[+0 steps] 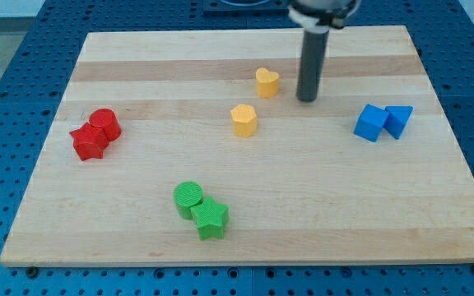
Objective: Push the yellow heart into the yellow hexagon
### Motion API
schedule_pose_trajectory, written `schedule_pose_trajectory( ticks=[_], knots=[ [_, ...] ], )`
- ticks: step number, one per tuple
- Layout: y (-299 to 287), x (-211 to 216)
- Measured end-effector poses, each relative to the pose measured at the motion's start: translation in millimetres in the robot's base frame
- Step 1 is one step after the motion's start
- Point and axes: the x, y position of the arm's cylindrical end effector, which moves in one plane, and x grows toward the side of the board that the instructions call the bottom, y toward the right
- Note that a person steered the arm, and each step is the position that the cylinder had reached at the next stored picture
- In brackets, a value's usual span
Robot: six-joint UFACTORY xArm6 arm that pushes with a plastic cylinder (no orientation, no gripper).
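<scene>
My tip [307, 99] stands on the wooden board [138, 222], just to the view's right of the yellow heart [267, 82] and apart from it; as a plain rod it has nothing to open or close and holds nothing. The yellow hexagon [243, 119] lies near the heart, toward the view's bottom-left, with a gap between them. A good push should run along the line from heart to hexagon, so the tip most likely needs to move to the heart's top-right side first, then press squarely through its centre. An off-centre contact may spin the heart or send it past the hexagon. The red, green and blue blocks lie well apart.
</scene>
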Motion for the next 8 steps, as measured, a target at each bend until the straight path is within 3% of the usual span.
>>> schedule_pose_trajectory(
  ticks=[1, 2, 6, 8],
  knots=[
    [-1, -62],
    [-40, -94],
    [-97, -9],
    [-79, -24]
  ],
)
